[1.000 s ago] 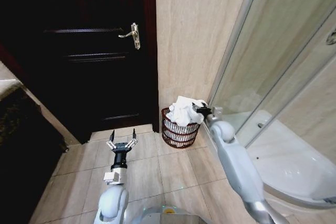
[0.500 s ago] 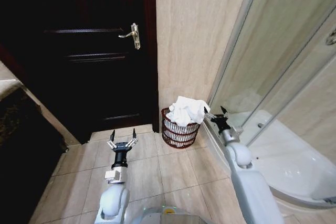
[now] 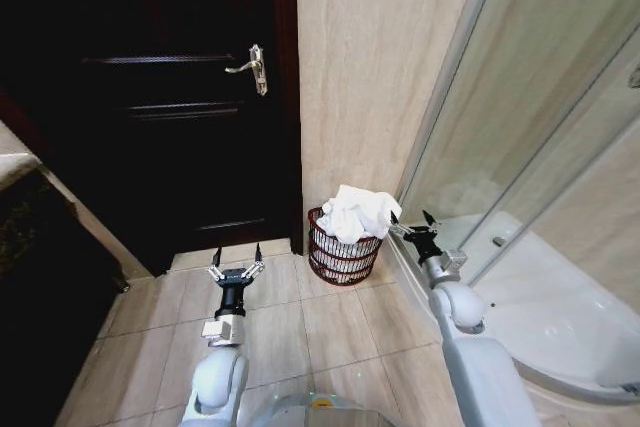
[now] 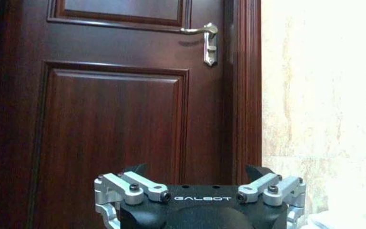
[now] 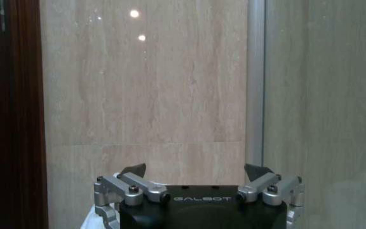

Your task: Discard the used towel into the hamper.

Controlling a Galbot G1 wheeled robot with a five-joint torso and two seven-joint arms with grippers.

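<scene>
Hovering with its fingers spread and nothing between them, the right claw (image 3: 411, 224) is sitting just beside the hamper (image 3: 340, 255), on the side toward the shower glass (image 3: 520, 127), at about rim height. Going outward from that claw: the white towel (image 3: 358, 211) is lying to the claw's left and slightly ahead, heaped on top of the hamper with its bulk standing above the rim and one fold reaching close to the near fingertip; I can't tell whether they're touching. The towel is reading as a lump, no clear long axis, slightly wider across than deep.

The hamper is standing on the floor tiles (image 3: 330, 322) in the corner where the tiled wall (image 3: 370, 67) meets the dark door (image 3: 160, 97), upright, towel already in it but riding high.

The left claw (image 3: 236, 258) is also holding its fingers apart and carrying nothing, raised over the floor in front of the door, well apart from the hamper and to its left. Its wrist view is looking at the door handle (image 4: 205, 40).

Judgement: the drop is looking done; the right arm is clearly the nearer one if the heap needs a push down, and that push would go leftward and down from where the claw is.
</scene>
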